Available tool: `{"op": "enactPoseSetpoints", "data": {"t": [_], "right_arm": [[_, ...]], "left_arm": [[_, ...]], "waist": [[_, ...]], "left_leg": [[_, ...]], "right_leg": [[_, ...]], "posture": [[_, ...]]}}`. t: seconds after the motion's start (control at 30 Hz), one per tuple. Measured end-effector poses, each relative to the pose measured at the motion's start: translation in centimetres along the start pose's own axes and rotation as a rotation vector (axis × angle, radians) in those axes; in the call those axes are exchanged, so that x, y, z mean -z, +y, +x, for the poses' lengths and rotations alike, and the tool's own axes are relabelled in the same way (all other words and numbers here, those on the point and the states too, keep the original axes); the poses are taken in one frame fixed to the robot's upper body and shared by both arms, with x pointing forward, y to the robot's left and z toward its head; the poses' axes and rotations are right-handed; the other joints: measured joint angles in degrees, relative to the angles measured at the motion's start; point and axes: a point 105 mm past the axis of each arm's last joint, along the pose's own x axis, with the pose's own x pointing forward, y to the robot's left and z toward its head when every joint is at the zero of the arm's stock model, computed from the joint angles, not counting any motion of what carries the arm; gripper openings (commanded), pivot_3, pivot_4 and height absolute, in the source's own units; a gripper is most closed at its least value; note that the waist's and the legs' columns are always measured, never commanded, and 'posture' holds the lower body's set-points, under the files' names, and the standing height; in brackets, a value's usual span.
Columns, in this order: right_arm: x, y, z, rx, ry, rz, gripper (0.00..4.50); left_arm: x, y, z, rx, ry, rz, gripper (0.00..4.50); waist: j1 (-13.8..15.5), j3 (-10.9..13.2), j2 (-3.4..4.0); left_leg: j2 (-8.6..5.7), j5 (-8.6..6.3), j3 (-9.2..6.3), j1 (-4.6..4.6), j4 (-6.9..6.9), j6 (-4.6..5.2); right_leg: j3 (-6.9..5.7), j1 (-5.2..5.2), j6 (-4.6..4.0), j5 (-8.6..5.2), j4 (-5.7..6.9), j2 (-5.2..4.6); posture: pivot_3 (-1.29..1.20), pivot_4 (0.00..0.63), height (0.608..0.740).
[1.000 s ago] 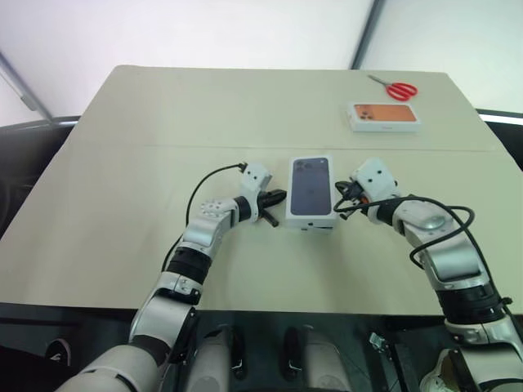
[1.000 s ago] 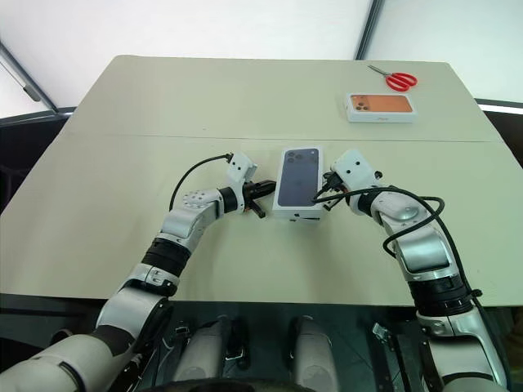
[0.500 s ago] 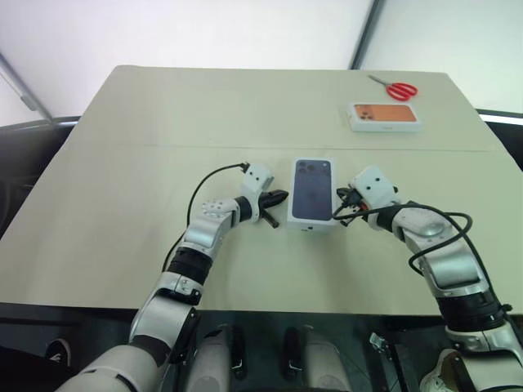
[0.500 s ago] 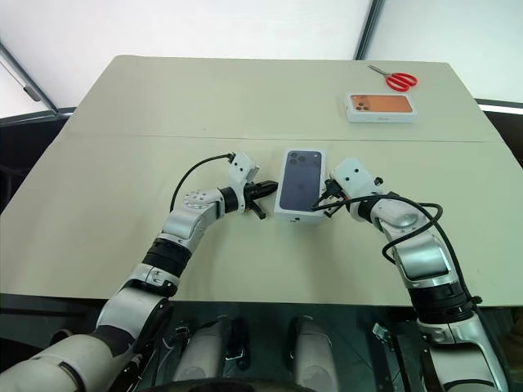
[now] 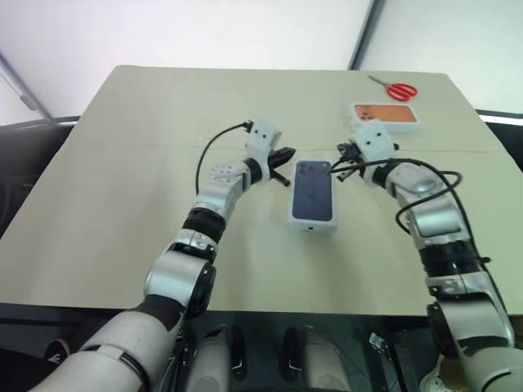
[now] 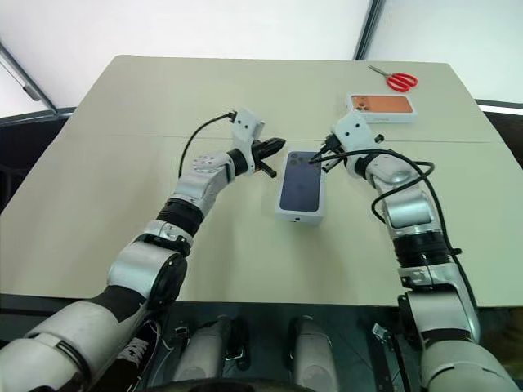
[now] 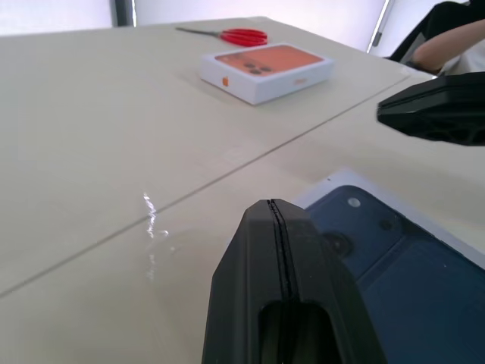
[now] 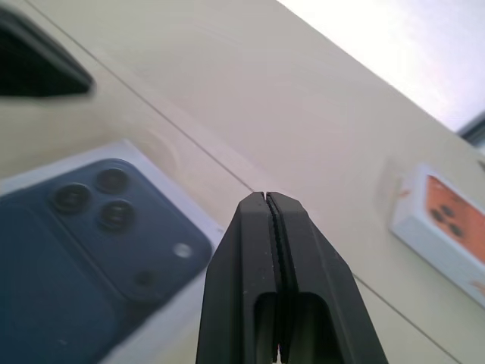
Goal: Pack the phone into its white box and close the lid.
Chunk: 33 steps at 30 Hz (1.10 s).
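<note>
A white box (image 5: 313, 224) lies flat in the middle of the table. Its top shows a dark navy phone (image 5: 313, 192) face with a corner cluster of lenses (image 8: 102, 199) inside a white rim. I cannot tell whether that is the phone itself or a print on the lid. My left gripper (image 5: 286, 154) is shut and empty, hovering level just off the box's far left corner. Over the far right corner hangs my right gripper (image 5: 337, 170), shut and empty too. The two point toward each other. The left wrist view shows the right gripper's black fingers (image 7: 436, 114).
A white box with an orange phone picture (image 5: 386, 116) lies at the far right, with red scissors (image 5: 394, 88) behind it. A seam (image 5: 163, 147) crosses the beige table. A person's arm (image 7: 455, 47) shows beyond the table's right side.
Both grippers have lifted from the table beside the box's long sides and moved forward to its far corners, staying shut. The box has stayed put.
</note>
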Motion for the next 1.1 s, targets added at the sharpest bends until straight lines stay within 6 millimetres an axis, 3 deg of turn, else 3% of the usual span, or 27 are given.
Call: {"op": "enactPoseSetpoints", "data": {"t": [0.07,0.17,0.33,0.5,0.7,0.77,0.87,0.93,1.03,1.1], "right_arm": [[0.9,0.9,0.4,-0.03,0.026,-0.008,0.03],[2.4,1.9,0.2,-0.073,0.077,-0.044,0.03],[3.9,3.2,-2.1,-0.163,0.131,-0.085,0.03],[4.7,5.1,-5.1,-0.282,0.162,-0.068,0.03],[4.3,7.6,-8.3,-0.489,0.164,0.026,0.03],[4.0,8.0,-8.8,-0.545,0.155,0.057,0.0],[3.6,8.3,-7.9,-0.559,0.124,0.154,0.84],[3.1,7.8,-7.1,-0.546,0.097,0.173,1.86],[2.2,6.0,-6.6,-0.486,0.047,0.162,3.43],[1.6,5.3,-6.4,-0.471,0.02,0.157,4.47]], "left_arm": [[1.4,-0.7,0.3,0.017,0.043,0.003,0.0],[2.0,-1.3,0.5,0.04,0.065,0.055,0.0],[3.0,-2.3,-0.4,0.134,0.06,0.108,0.0],[4.4,-2.9,-2.8,0.23,0.048,0.126,0.0],[5.7,-4.7,-7.4,0.387,0.081,0.097,0.0],[5.8,-5.3,-8.1,0.417,0.097,0.047,0.55],[5.4,-4.9,-8.4,0.392,0.112,0.014,1.85],[5.1,-3.8,-8.8,0.343,0.116,0.012,2.9],[4.0,-0.1,-10.6,0.206,0.102,0.035,4.4],[2.7,2.0,-12.0,0.138,0.06,0.023,4.5]], "waist": [[-0.1,0.0,0.0],[-0.1,0.0,0.02],[0.0,-0.2,0.05],[-0.2,-1.0,-0.01],[-0.2,-1.2,0.13],[0.1,-1.2,0.12],[0.0,-1.2,0.12],[0.0,-1.2,0.15],[-0.1,-1.2,0.16],[-0.1,-1.2,0.15]], "left_leg": [[0.0,0.0,0.0,0.0,0.03,0.01],[0.01,-0.02,-0.02,0.02,0.05,0.03],[0.03,-0.07,-0.13,0.15,0.08,0.08],[0.13,-0.28,-0.16,0.45,0.08,0.21],[0.18,-0.48,-0.17,0.51,0.1,0.35],[0.18,-0.56,-0.18,0.51,0.16,0.5],[0.15,-0.61,-0.17,0.46,0.21,0.58],[0.14,-0.6,-0.17,0.35,0.21,0.57],[0.15,-0.38,-0.16,0.24,0.21,0.21],[0.15,-0.37,-0.15,0.21,0.22,0.2]], "right_leg": [[0.0,0.0,0.0,0.0,0.03,0.0],[0.01,0.03,0.01,-0.01,0.03,-0.01],[0.0,0.21,0.01,-0.01,-0.01,-0.04],[0.0,0.53,-0.01,-0.03,-0.14,-0.1],[0.04,0.56,-0.04,-0.04,-0.16,-0.11],[0.03,0.59,-0.04,-0.04,-0.16,-0.13],[0.03,0.55,-0.03,-0.03,-0.15,-0.18],[0.03,0.42,-0.03,-0.03,-0.11,-0.17],[0.03,0.31,-0.03,-0.03,-0.09,-0.14],[0.03,0.3,-0.03,-0.03,-0.11,-0.14]], "posture": [[0.0,0.15,0.738],[0.0,0.15,0.738],[0.0,0.15,0.738],[0.0,0.15,0.738],[0.0,0.15,0.738],[0.0,0.15,0.738],[0.0,0.15,0.738],[0.0,0.15,0.738],[0.0,0.15,0.738],[0.0,0.15,0.738]]}}
